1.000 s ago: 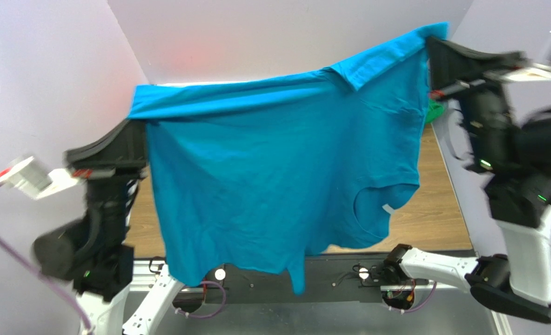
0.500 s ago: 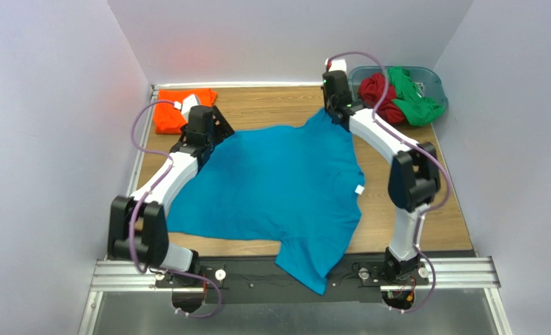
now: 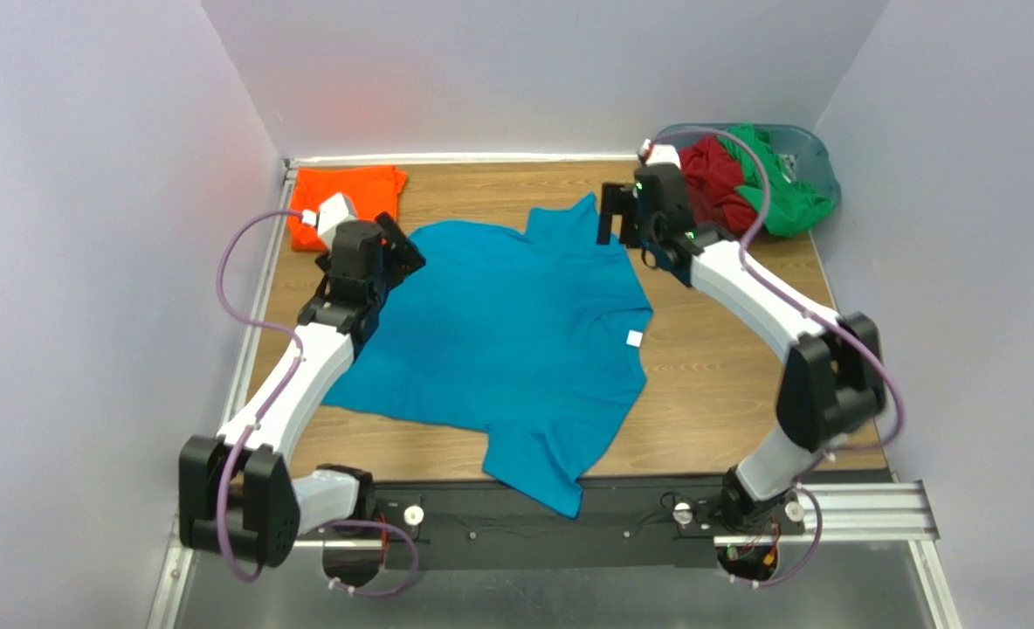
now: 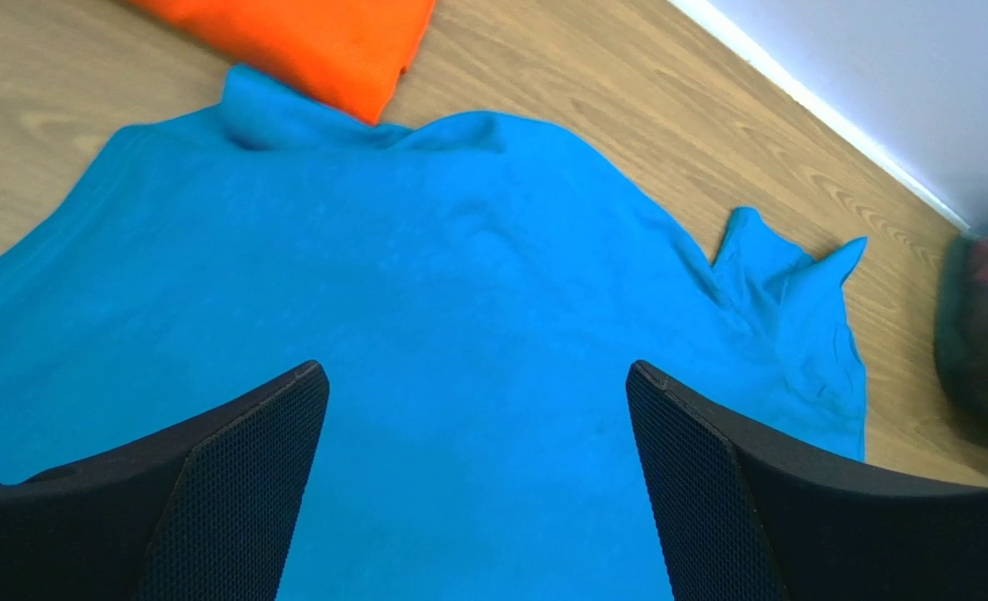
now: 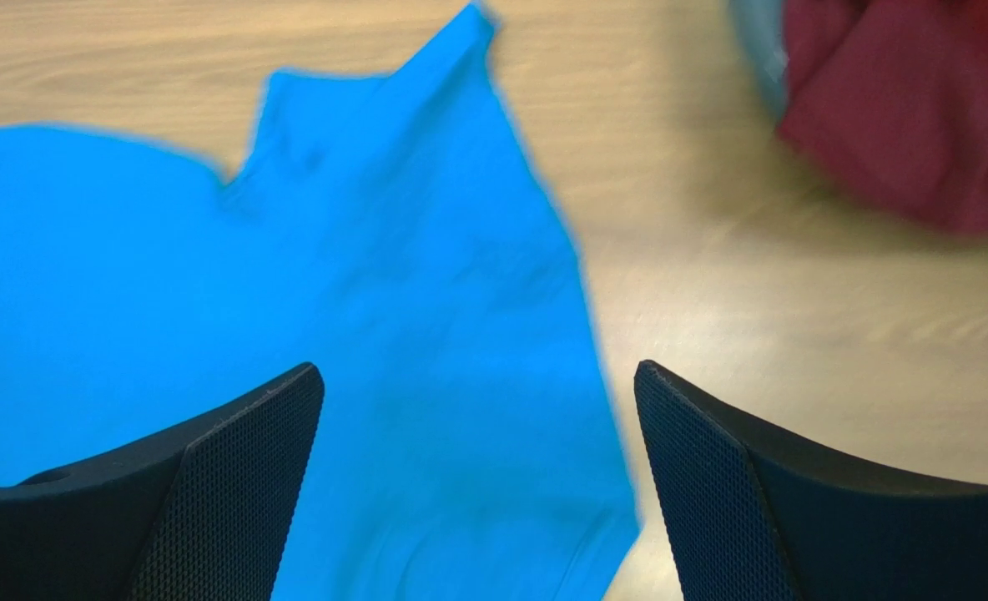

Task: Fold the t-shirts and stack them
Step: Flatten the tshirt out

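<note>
One table (image 3: pixel 745 380) carries everything. The teal-blue t-shirt (image 3: pixel 509 341) lies spread across its middle, skewed, its length running roughly from left to right, one sleeve draping over the near edge. The grey-blue tub (image 3: pixel 811 147) at the far right holds the dark red t-shirt (image 3: pixel 709 171) and the green t-shirt (image 3: pixel 782 199); the orange t-shirt (image 3: pixel 365 190) lies folded at the far left. The left gripper (image 4: pixel 474 372) hovers above the teal cloth's far-left edge and the right gripper (image 5: pixel 478 372) above its far-right corner. Both have their jaws wide apart and empty, each nearest its own side for a regrasp.
</note>
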You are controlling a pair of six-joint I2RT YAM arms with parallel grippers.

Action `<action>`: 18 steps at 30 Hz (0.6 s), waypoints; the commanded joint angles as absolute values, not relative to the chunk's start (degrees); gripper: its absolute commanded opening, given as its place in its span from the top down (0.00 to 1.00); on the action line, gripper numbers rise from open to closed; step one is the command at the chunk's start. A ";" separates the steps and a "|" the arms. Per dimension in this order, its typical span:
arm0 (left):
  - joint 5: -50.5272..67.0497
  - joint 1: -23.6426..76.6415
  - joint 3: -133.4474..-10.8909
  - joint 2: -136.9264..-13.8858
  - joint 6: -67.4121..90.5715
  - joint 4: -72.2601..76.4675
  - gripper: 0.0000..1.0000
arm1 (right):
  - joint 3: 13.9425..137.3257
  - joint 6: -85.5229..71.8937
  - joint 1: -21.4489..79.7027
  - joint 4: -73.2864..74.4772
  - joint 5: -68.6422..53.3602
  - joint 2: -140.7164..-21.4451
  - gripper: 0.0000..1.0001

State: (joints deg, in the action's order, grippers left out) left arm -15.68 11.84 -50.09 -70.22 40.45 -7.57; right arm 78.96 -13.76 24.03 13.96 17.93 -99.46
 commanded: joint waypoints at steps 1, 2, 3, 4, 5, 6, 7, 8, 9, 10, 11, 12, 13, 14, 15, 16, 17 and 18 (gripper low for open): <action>-18.19 11.60 -45.80 -64.01 42.62 -10.98 0.04 | 68.22 -24.07 25.39 13.97 2.74 -89.66 0.00; -17.93 11.60 -43.79 -62.94 42.80 -10.99 0.03 | 64.20 -26.17 26.18 13.97 1.25 -88.43 0.00; -17.67 11.60 -42.73 -61.80 43.15 -10.73 0.03 | 62.42 -26.89 28.45 13.97 0.45 -86.33 0.00; -17.58 11.51 -41.76 -60.74 43.59 -10.81 0.03 | 60.92 -27.16 29.78 13.97 0.27 -85.61 0.00; -17.49 11.51 -40.18 -58.64 44.12 -10.81 0.03 | 57.86 -27.85 31.19 14.06 0.35 -85.08 0.00; -17.58 11.51 -39.47 -57.67 44.47 -10.90 0.03 | 56.53 -28.56 32.94 13.98 0.35 -84.64 0.00; -17.84 11.51 -38.85 -56.70 44.99 -11.59 0.03 | 55.12 -29.17 35.92 13.97 -1.48 -84.38 0.00; -18.19 11.51 -37.98 -54.95 45.61 -11.95 0.01 | 52.93 -30.75 37.17 13.97 -2.02 -84.29 0.00; -18.37 11.43 -37.53 -54.06 45.88 -12.13 0.01 | 51.78 -31.63 38.57 13.97 -2.20 -84.37 0.00; -18.54 11.43 -37.01 -53.36 46.23 -12.22 0.01 | 51.07 -32.16 41.11 13.89 -2.20 -84.81 0.00; -18.72 11.43 -36.65 -51.78 46.40 -12.30 0.01 | 50.63 -32.69 42.26 13.80 -2.11 -86.03 0.00; -18.81 11.34 -35.78 -50.55 46.75 -12.22 0.01 | 50.10 -32.96 44.02 13.80 -1.41 -87.09 0.00; -18.72 11.42 -35.42 -50.54 46.93 -12.22 0.01 | 50.18 -32.96 44.38 13.71 -1.41 -88.14 0.00; -18.63 11.43 -34.98 -49.58 47.02 -12.13 0.01 | 50.36 -33.22 44.56 13.71 -1.67 -89.20 0.00; -18.46 11.43 -34.37 -49.05 47.28 -12.22 0.01 | 50.45 -33.57 44.73 13.54 -1.41 -91.47 0.00; -18.37 11.34 -34.02 -48.69 47.46 -12.39 0.01 | 50.88 -33.75 44.82 13.36 -0.97 -92.45 0.00; -18.46 11.34 -33.40 -48.00 47.55 -12.48 0.01 | 51.24 -33.92 44.82 12.92 -0.44 -93.42 0.00; -18.63 11.34 -33.31 -47.73 47.55 -12.57 0.01 | 51.50 -34.01 44.82 13.01 1.82 -94.99 0.00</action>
State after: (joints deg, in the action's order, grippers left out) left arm -16.38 11.68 -34.63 -49.28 46.13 -11.62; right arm 50.61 -31.59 44.69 13.13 -0.62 -90.78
